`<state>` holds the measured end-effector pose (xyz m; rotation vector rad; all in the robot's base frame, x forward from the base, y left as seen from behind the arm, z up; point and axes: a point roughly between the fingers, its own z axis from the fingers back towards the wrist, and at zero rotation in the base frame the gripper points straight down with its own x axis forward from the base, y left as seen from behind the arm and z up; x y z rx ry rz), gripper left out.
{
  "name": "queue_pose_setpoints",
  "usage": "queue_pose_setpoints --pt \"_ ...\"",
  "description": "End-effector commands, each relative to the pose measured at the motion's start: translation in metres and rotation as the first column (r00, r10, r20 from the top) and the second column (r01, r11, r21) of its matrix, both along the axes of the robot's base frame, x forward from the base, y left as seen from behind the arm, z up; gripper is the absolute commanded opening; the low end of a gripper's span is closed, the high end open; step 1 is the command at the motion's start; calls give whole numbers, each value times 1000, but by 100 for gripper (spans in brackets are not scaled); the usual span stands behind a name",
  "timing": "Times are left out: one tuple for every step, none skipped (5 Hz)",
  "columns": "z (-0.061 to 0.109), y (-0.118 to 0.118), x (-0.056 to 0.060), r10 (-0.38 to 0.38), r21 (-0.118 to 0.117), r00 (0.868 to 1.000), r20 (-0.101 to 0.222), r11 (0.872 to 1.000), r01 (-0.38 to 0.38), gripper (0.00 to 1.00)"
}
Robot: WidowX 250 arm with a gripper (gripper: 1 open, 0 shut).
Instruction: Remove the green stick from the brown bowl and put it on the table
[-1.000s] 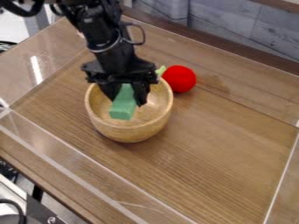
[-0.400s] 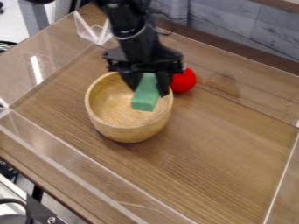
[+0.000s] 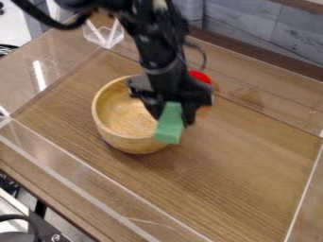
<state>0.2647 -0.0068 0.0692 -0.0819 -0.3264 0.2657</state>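
Note:
My gripper (image 3: 175,109) is shut on the green stick (image 3: 171,126), a flat bright-green block that hangs tilted from the black fingers. The stick is over the right rim of the brown bowl (image 3: 113,118), a round light-wood bowl whose inside shows bare grain. Stick and gripper sit above the dark wood-grain table (image 3: 240,170), off its surface. The black arm comes down from the top of the view to the gripper.
A red ball (image 3: 199,79) lies just behind the gripper, mostly hidden by it. Low clear acrylic walls (image 3: 51,161) edge the table on all sides. Bare tabletop stretches to the right of and in front of the bowl.
The gripper has carried the green stick from over the middle of the bowl to the right, out past the bowl's right rim. The bowl has not moved.

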Motion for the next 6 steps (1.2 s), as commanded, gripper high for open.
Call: queue_pose_setpoints --pt "-10 7 -1 35 17 999 24 999 -35 0" --pt "-12 5 5 15 27 1000 19 1000 -15 0" --pt "-13 2 11 -2 35 1000 14 999 2 0" --pt "-18 -4 8 -24 38 1000 15 999 23 0" --pt "-26 -11 6 -49 41 999 11 998 48 0" --pt "-39 -16 2 -32 45 999 3 998 32 0"
